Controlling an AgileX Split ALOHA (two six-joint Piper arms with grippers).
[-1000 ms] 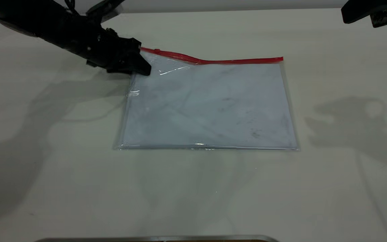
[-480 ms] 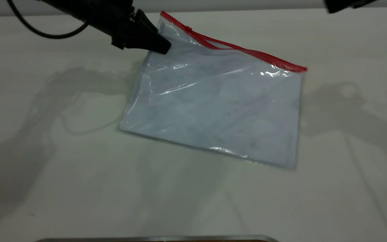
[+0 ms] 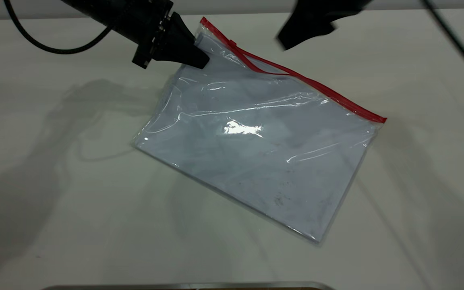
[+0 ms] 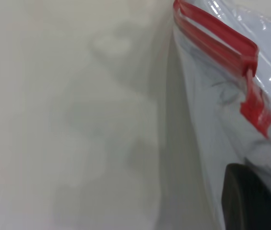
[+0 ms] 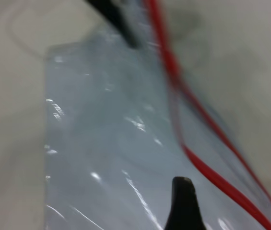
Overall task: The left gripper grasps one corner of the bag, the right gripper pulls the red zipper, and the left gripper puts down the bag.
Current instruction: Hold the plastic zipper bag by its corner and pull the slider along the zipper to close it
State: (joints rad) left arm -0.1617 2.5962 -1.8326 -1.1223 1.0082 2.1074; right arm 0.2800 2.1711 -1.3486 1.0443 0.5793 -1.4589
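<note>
Exterior view: left claw is clamped on the bag by its corner, lifting that end off the table, zipper sloping down. Right claw hovers above the zipper; can't tell its opening.

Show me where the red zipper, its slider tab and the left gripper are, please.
red zipper (image 3: 316, 85): exterior view, the middle of the red strip.
slider tab (image 3: 232, 42): exterior view, the small red tab near the held corner.
left gripper (image 3: 200, 61): exterior view, the fingers' tip, shut on the bag's corner.
</note>
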